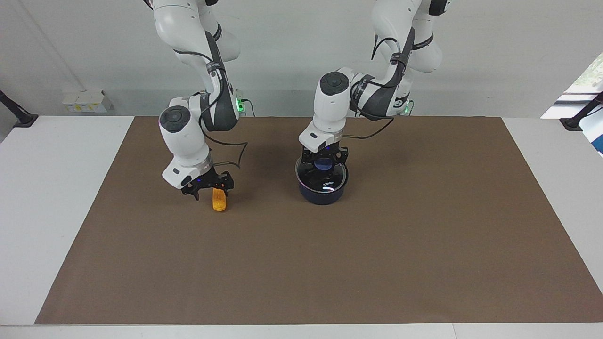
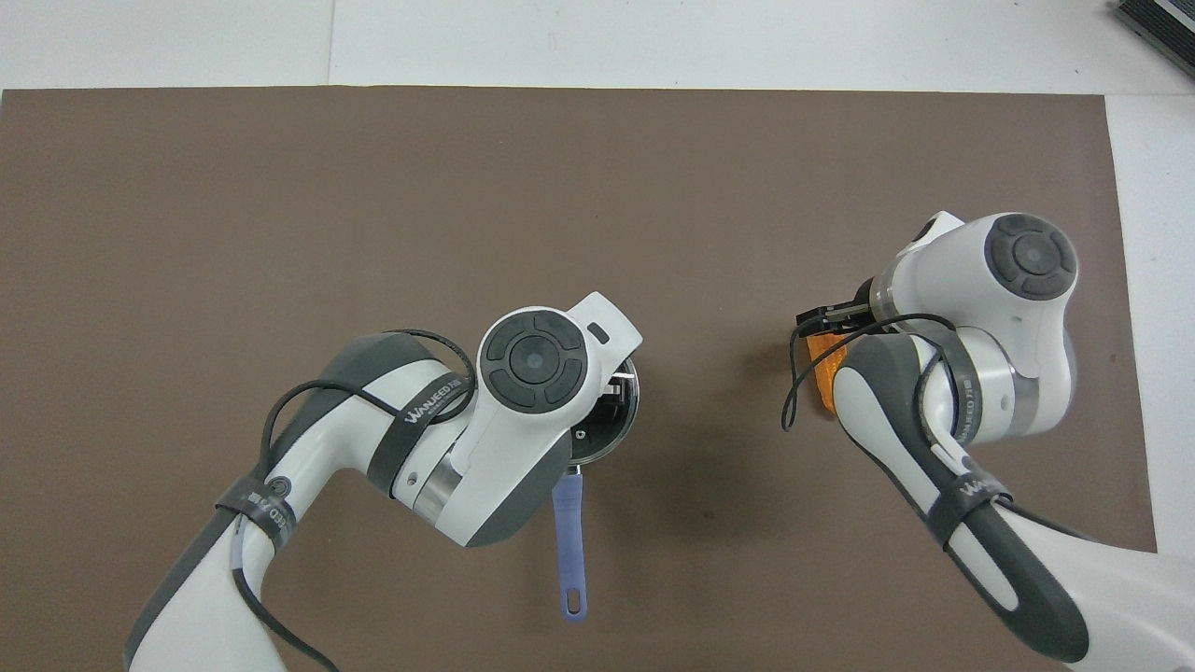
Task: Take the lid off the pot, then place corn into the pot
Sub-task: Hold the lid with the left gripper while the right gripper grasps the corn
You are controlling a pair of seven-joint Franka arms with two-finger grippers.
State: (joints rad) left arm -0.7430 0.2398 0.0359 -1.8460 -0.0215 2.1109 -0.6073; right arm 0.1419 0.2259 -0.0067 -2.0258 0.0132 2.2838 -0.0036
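Observation:
The dark blue pot stands on the brown mat, its long blue handle pointing toward the robots. The glass lid with its blue knob sits at the pot's rim. My left gripper is closing on the knob; in the overhead view its wrist hides it, and only part of the lid shows. The yellow-orange corn lies on the mat toward the right arm's end. My right gripper is open, low over the corn's end farther from the robots. The right arm partly hides the corn from above.
The brown mat covers most of the white table. A small white box sits at the table's edge by the wall, at the right arm's end.

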